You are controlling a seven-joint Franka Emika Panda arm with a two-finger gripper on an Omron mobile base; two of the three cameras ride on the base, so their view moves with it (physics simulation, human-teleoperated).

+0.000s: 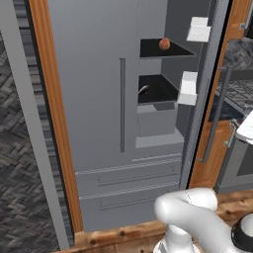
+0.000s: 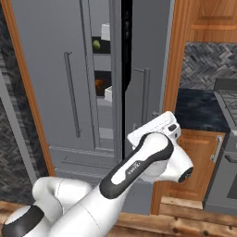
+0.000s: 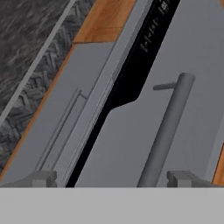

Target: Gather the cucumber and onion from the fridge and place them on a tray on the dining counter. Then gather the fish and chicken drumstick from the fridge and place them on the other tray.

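My gripper (image 3: 111, 178) is open, not yet around the fridge (image 1: 94, 99) door's upright handle (image 3: 168, 122); the onion (image 1: 164, 44) sits above.

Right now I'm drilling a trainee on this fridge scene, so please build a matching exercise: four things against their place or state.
Things:
1. onion
2. fridge right door
3. gripper
4. bar handle

Place or state:
A. partly open
B. on the upper black shelf
C. just ahead of the right fingertip
D. jaws wide apart, holding nothing

Pairs: 1-B, 2-A, 3-D, 4-C
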